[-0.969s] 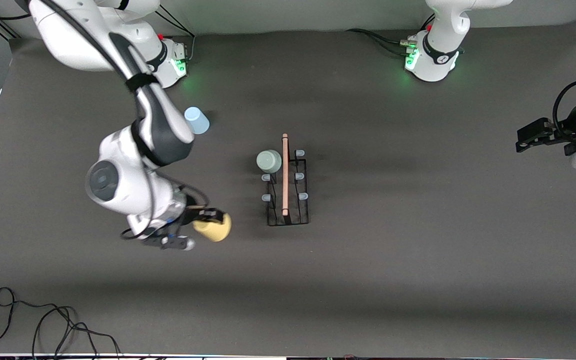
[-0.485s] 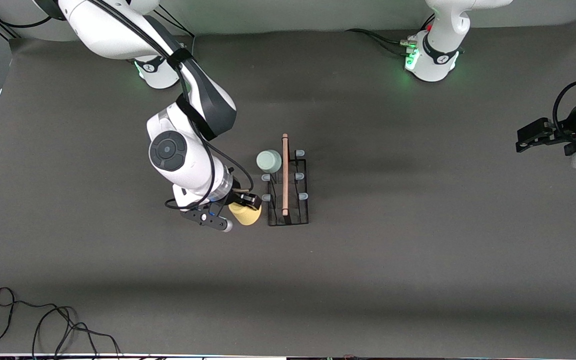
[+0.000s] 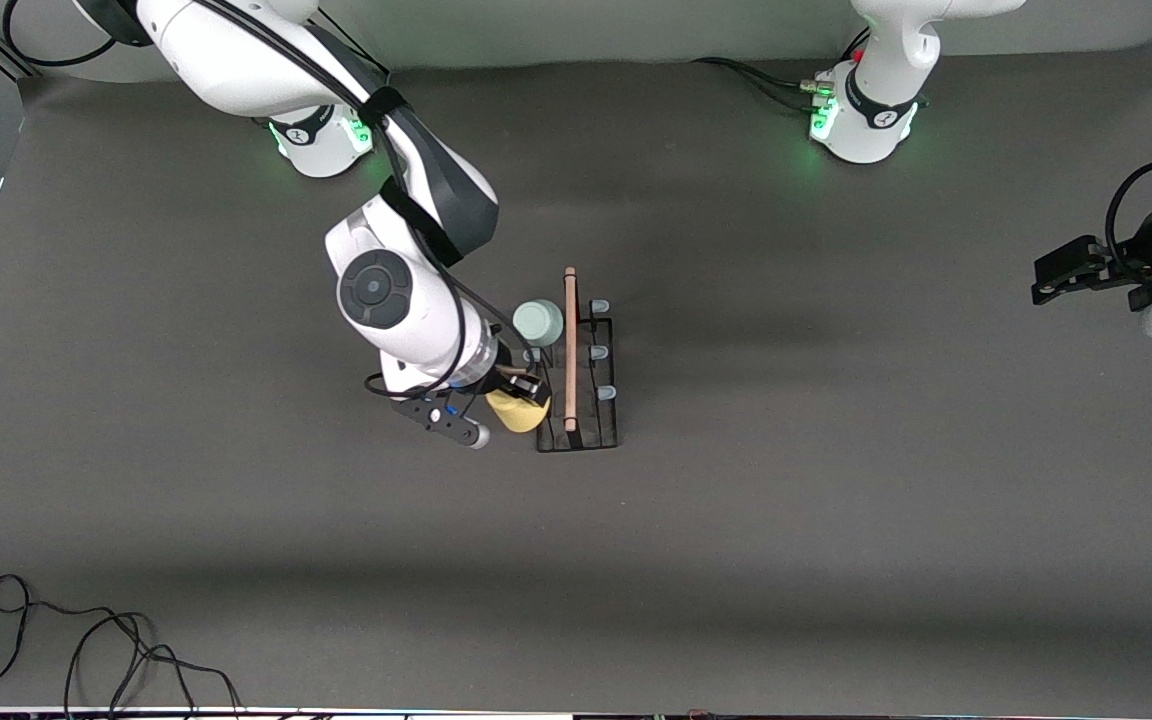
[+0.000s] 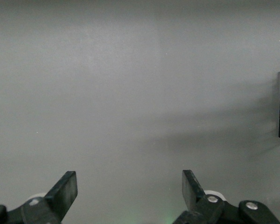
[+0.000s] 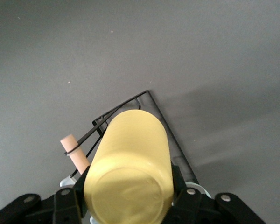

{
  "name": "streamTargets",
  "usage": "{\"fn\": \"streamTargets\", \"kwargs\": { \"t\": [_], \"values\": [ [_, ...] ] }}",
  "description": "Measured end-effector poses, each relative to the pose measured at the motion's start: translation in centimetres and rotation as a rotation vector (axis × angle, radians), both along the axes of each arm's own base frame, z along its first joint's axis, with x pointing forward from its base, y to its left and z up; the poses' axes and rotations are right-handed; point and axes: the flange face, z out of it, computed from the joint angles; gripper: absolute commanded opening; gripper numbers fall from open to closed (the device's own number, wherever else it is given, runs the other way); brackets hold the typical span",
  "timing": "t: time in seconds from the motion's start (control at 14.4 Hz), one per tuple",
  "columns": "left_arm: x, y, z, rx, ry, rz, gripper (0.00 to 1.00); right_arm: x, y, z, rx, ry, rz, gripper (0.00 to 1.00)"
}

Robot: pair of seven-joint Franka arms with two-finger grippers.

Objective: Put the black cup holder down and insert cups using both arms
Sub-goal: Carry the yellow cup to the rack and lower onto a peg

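The right gripper (image 3: 521, 392) has its black fingers (image 5: 67, 205) clamped on the yellow cup (image 5: 128, 170) — a smooth, matte, tapered plastic cup held on its side, its flat round bottom turned toward the wrist camera and its body pointing away from the fingers. The cup hangs over the corner of the black cup holder (image 3: 576, 400) that lies nearest the front camera, at the right arm's end of the rack. Just past the fingers, in the right wrist view, thin black wire forms the rack's rectangular base corner, and the rounded end of its light wooden rod handle (image 5: 75, 151) shows beside the cup. Farther out from the fingers along the rack, the pale mint green cup (image 3: 538, 322) sits upside down on a peg, close against the wooden rod; pale-tipped pegs (image 3: 599, 352) stand bare on the rod's other flank.

The left gripper (image 4: 128, 196) waits well apart at the left arm's end of the table, its flat black fingers (image 4: 65, 191) spread wide and holding nothing — between them only the plain, matte dark grey table (image 3: 836, 500).
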Motion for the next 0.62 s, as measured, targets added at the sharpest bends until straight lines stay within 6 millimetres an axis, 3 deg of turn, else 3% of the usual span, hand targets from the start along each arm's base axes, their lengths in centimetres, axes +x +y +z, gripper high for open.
{"fn": "streamTargets", "kwargs": {
  "t": [0.21, 0.35, 0.48, 0.62],
  "values": [
    [0.0, 0.0, 0.0, 0.000, 0.000, 0.000, 1.00, -0.2, 0.6, -1.0, -0.009, 0.001, 0.014, 0.38],
    [0.0, 0.0, 0.0, 0.000, 0.000, 0.000, 1.00, -0.1, 1.0, -2.0, -0.004, -0.013, 0.008, 0.47],
    [0.0, 0.0, 0.0, 0.000, 0.000, 0.000, 1.00, 0.0, 1.3, -3.2, -0.002, -0.014, -0.009, 0.76],
    [0.0, 0.0, 0.0, 0.000, 0.000, 0.000, 1.00, 0.1, 1.3, -3.8, -0.002, -0.014, -0.014, 0.91]
  ]
}}
